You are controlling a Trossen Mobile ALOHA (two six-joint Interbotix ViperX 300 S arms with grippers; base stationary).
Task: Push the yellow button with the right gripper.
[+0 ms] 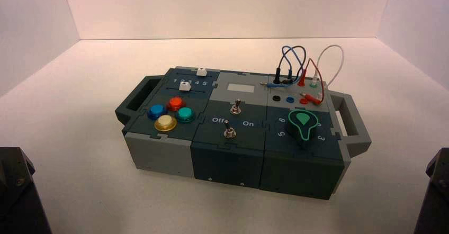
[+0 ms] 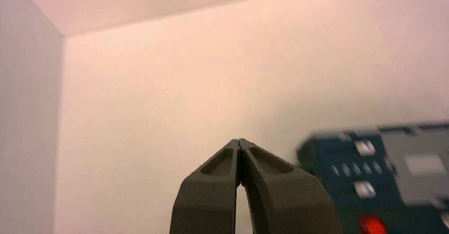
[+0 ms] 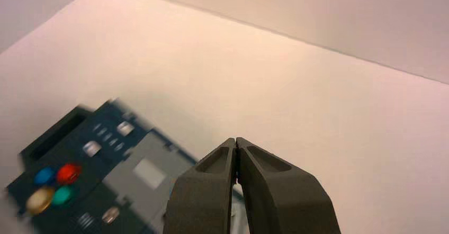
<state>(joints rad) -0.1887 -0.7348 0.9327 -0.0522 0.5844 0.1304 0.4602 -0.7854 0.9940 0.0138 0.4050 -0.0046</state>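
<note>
High view, read left to right: the left gripper (image 2: pixel 240 141) is moving at the near left corner, fingers pressed together. The yellow button (image 1: pixel 165 123) is set nearest of four buttons on the left end of the box (image 1: pixel 233 154). The right gripper (image 3: pixel 235 140) is closed and empty; the button lies forward and well to its left (a long cross-reach, probably).

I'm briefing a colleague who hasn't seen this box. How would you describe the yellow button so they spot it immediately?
Start at the box and go to its left section, where four round buttons sit in a tight cluster below the two white sliders. The yellow button is the one at the cluster's front, nearest the robot. Its pale yellow cap in a gold ring distinguishes it from the blue, orange-red and teal neighbours.
</note>
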